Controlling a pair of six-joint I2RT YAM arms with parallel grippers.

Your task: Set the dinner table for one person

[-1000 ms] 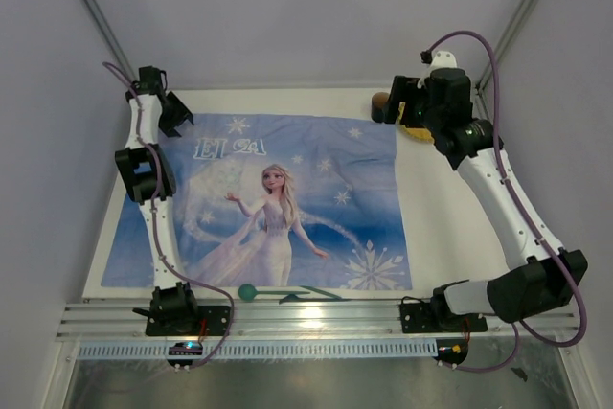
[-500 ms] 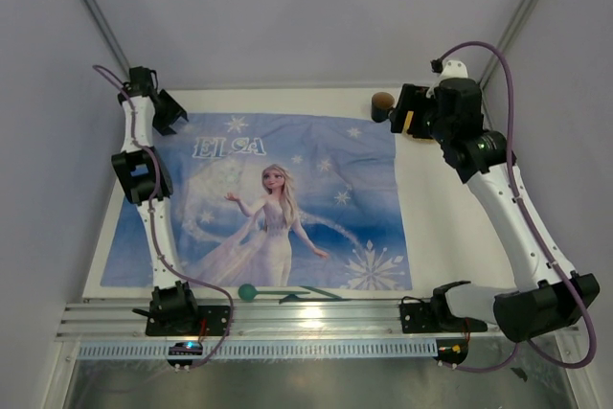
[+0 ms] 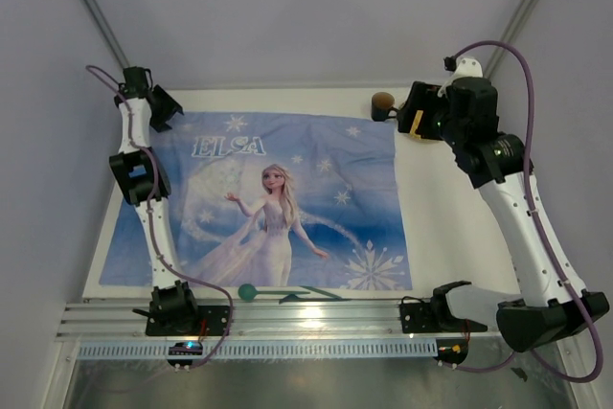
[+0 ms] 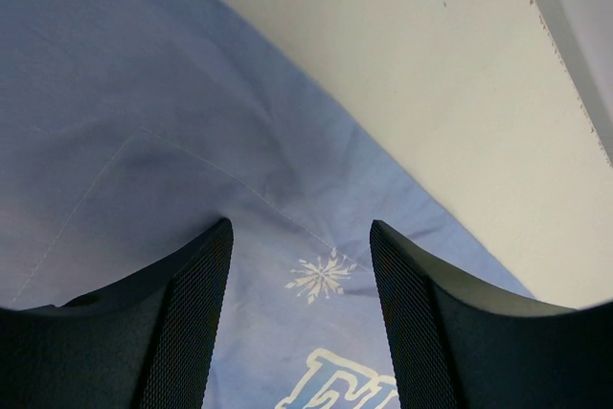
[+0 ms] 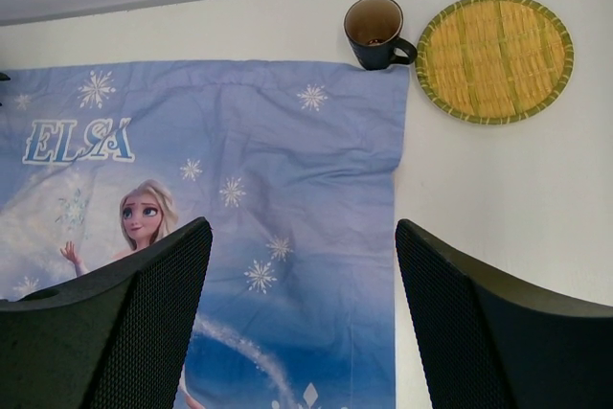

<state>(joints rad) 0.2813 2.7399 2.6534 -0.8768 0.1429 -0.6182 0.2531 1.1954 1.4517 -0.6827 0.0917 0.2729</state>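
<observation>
The white dinner table [image 3: 450,227] carries a blue "ELSA" printed cloth [image 3: 287,198] spread flat over most of it. My left gripper [image 3: 153,107] hovers over the cloth's far left corner [image 4: 144,93], open, with nothing between its fingers [image 4: 192,313]. My right gripper [image 3: 407,112] hangs high over the far right of the table, open and empty. In the right wrist view a dark mug [image 5: 374,31] stands upright at the cloth's far right corner, and a round yellow-green woven mat [image 5: 494,56] lies just right of it. The mug [image 3: 382,102] also shows from above.
A teal round-ended utensil [image 3: 247,291] and a dark thin stick [image 3: 306,291] lie at the cloth's near edge, by the aluminium rails [image 3: 316,318]. Grey walls close in the table at the back and on both sides. Bare white tabletop [image 5: 498,198] runs along the cloth's right side.
The left gripper has drawn back toward the far left corner and opened a little wider. The right arm has moved slightly up and to the right.
</observation>
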